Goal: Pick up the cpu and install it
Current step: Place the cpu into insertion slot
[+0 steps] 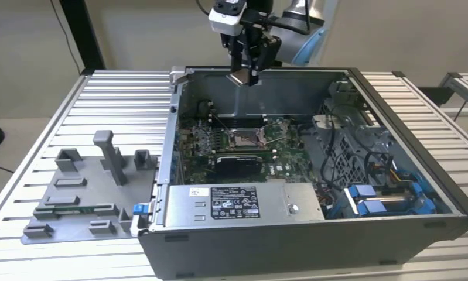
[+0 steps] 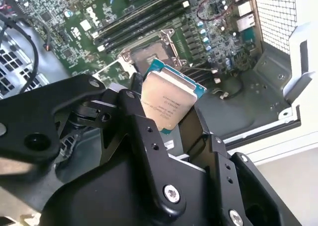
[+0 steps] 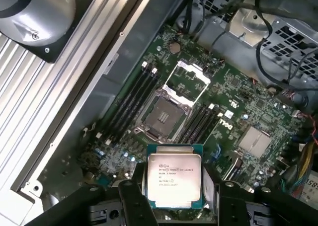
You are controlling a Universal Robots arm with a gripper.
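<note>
Silvery cpu clamped in gripper above socket; socket open, empty; carry step, seating needs square alignment

Several lines of fine dark print on the metal top of the cpu, in both wrist views, too small to make out. On the power supply, a black label crowded with white print and marks, and a small white sticker with dark characters, illegible. White lettering on the motherboard near the memory slots.
</note>
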